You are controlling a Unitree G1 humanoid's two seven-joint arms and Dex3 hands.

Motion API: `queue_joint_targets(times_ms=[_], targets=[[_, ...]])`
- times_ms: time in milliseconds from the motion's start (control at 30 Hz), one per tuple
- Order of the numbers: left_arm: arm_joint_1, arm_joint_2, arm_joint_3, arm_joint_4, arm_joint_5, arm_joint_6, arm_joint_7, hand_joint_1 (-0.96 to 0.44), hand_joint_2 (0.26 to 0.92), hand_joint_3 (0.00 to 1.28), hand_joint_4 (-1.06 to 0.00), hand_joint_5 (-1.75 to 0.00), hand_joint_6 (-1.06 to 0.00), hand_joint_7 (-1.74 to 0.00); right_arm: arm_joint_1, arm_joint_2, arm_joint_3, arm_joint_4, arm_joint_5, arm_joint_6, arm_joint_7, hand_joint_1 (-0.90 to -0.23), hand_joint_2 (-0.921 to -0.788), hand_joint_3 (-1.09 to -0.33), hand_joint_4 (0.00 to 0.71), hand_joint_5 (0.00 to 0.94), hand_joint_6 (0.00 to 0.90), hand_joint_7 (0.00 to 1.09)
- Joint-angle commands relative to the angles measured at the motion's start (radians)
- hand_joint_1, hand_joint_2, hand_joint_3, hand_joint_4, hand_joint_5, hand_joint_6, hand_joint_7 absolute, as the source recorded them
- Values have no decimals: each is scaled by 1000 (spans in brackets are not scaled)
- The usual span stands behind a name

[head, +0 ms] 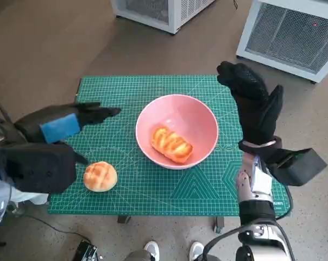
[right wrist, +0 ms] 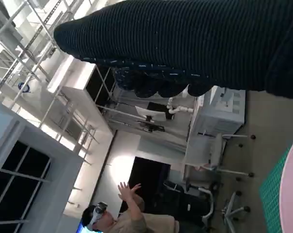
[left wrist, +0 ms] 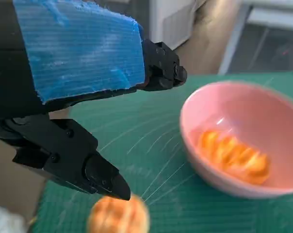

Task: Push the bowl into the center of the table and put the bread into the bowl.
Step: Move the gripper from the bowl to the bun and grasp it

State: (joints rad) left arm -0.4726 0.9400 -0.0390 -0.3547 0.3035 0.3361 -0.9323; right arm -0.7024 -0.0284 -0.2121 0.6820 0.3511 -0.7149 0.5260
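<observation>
Bowl [head: 177,130] between raised right hand [head: 253,103] and open left hand [head: 66,128]

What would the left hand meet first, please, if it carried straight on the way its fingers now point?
Probably the pink bowl: the left hand points across the mat towards its rim, though its height above the mat is unclear.
</observation>
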Motion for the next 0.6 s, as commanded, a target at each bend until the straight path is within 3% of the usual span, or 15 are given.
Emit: queue_joint_targets(times_ms=[33, 600], targets=[[44, 20, -20, -19, 7, 10, -12, -200, 748, 0, -117, -1, -229, -1, 1, 3, 2, 22, 10, 20, 9, -690, -921, -693, 261, 0, 173, 406], [128, 3, -102, 30, 34, 5, -1, -169, 756, 3, -123, -1, -228, -2, -4, 3, -4, 28, 30, 28, 36, -687, -921, -695, 260, 0, 170, 409]])
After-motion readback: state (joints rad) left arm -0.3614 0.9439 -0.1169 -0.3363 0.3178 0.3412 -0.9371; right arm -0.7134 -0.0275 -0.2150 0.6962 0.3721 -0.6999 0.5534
